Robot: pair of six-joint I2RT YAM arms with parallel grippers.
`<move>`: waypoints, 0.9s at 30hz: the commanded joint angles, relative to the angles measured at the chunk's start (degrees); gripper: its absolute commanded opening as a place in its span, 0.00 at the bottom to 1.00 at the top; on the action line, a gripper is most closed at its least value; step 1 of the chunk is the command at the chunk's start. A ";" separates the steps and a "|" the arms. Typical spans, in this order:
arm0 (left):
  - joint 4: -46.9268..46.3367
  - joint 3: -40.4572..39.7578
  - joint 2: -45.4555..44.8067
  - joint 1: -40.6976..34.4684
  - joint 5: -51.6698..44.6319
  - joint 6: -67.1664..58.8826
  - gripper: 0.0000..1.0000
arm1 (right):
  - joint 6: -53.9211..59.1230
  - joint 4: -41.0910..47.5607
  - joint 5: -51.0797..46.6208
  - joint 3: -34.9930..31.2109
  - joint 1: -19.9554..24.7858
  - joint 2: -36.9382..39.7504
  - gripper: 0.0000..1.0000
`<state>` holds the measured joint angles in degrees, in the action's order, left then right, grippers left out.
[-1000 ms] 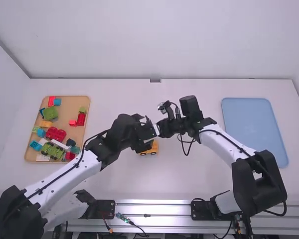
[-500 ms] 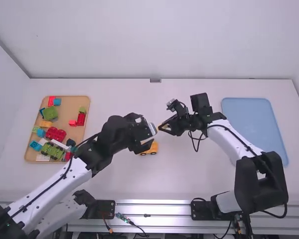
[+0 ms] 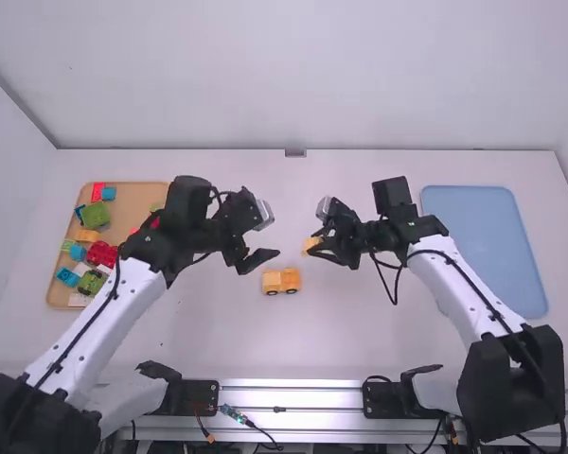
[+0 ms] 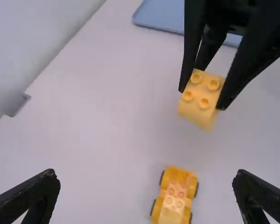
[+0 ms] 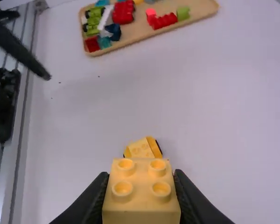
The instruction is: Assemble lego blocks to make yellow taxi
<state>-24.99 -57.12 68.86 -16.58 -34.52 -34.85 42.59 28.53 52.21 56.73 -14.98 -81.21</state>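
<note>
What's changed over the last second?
Left gripper moved left, away from the right gripper, now open and empty. Right gripper drew back slightly right, holding the yellow four-stud plastic block. Unmoved: yellow wheeled toy base, tan block tray, flat blue tray.

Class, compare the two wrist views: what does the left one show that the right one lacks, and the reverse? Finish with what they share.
Left wrist view: the blue tray.
Right wrist view: the wooden tray with loose blocks, and the metal rail.
Both: the right gripper gripping a yellow block, the wheeled yellow base, and the left gripper.
</note>
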 commanded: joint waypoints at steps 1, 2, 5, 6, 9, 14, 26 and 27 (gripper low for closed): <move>-6.12 -5.84 3.87 -0.35 -8.85 -7.91 0.99 | 7.56 0.31 4.98 1.70 -0.02 0.68 0.16; -11.39 -8.74 6.41 -0.96 -11.45 -13.70 0.99 | 8.87 0.55 6.38 1.70 -0.07 0.57 0.16; -17.18 -12.11 9.64 -1.44 -14.08 -20.94 0.99 | 10.78 0.85 7.85 1.70 -0.63 -0.13 0.16; -18.14 -12.85 10.54 -1.44 -14.67 -21.97 0.99 | 11.47 0.90 8.00 1.70 -0.92 -0.41 0.15; -18.86 -14.62 13.77 -1.42 -15.63 -22.21 0.98 | 15.61 2.54 8.24 1.70 -2.12 -1.09 0.16; -17.90 -14.58 15.63 -2.60 -15.37 -24.02 0.94 | 17.81 3.23 9.97 1.70 -3.43 -1.09 0.16; -13.27 -13.46 15.65 -8.31 -3.87 -14.47 0.85 | 11.65 -0.42 10.40 1.70 -2.23 -1.09 0.15; -12.76 -13.35 15.65 -8.24 -3.19 -13.55 0.81 | 11.69 -0.31 10.32 1.70 -2.23 -1.09 0.15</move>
<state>-37.89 -70.54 84.44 -24.53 -40.73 -52.49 55.64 28.16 61.39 56.95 -17.23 -81.80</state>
